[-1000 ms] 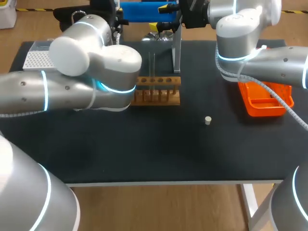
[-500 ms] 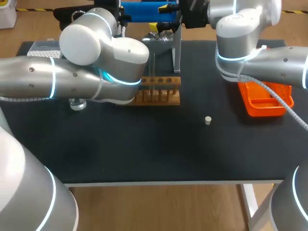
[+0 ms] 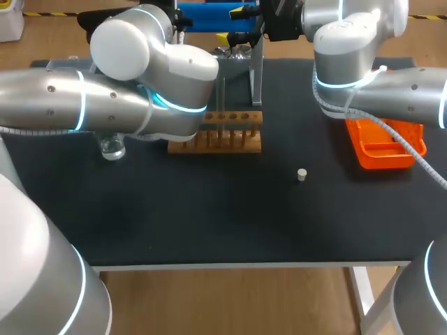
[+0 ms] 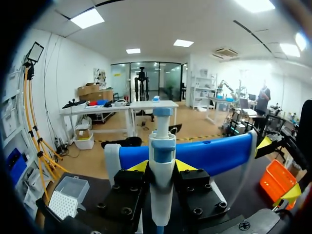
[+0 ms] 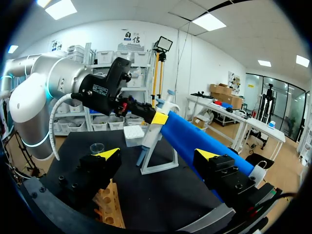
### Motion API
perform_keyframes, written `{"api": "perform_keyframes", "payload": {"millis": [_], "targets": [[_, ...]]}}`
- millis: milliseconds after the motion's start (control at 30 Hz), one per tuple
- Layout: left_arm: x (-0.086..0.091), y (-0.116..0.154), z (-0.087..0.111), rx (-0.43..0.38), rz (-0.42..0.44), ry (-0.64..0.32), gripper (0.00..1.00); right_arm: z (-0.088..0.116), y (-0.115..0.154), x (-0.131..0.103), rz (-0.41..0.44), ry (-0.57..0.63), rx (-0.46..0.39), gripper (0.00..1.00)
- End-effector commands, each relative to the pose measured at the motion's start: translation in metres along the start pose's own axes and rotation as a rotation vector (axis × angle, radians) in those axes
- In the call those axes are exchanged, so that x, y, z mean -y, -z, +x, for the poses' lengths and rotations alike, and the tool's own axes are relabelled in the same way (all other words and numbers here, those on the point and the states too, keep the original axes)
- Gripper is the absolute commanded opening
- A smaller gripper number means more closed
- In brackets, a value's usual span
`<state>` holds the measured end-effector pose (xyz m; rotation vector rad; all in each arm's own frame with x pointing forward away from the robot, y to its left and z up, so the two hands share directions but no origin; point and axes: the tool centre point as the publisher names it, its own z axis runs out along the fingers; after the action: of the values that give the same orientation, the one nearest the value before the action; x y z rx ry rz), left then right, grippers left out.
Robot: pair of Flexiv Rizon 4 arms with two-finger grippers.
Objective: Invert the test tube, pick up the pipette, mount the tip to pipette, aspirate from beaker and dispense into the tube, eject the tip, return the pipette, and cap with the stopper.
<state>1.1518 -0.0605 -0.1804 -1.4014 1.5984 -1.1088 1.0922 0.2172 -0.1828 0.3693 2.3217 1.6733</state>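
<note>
While its 2 yellow tips pressed either side of the pipette point(image 4: 162, 146), the left gripper point(image 4: 161, 168) pinched it at the stand point(image 3: 256, 80). The right gripper point(image 5: 158, 158) hung spread wide, holding nothing. The stopper point(image 3: 302, 174) lay alone on open mat point(image 3: 230, 213); the test tube point(image 3: 223, 94) stood in the wooden rack point(image 3: 230, 137); what the beaker point(image 3: 112, 149) held was unclear.

The black table point(image 3: 230, 216) carries a wooden rack point(image 3: 223, 132), a glass beaker point(image 3: 112, 148), a small stopper point(image 3: 302, 174) and an orange tray point(image 3: 377, 162).

Left arm point(image 3: 105, 112) and right arm point(image 3: 391, 91): rounded silver-grey links, glowing cyan joint rings. White corrugated cable point(image 3: 408, 148) along right arm. Fingers point(image 5: 108, 153): black, screw-fastened, yellow-tipped.
</note>
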Motion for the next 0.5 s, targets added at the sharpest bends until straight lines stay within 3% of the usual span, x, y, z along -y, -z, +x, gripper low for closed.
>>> {"api": "perform_keyframes", "payload": {"millis": [33, 500], "targets": [[0.002, -0.004, 0.001, 0.0, -0.017, -0.003, 0.0, 0.0, 0.001, 0.0, 0.002, 0.0, 0.001, 1.0], [-0.008, -0.012, -0.001, -0.004, -0.057, 0.004, 0.0, 0.0, 0.001, 0.0, 0.002, 0.0, 0.001, 1.0]]}}
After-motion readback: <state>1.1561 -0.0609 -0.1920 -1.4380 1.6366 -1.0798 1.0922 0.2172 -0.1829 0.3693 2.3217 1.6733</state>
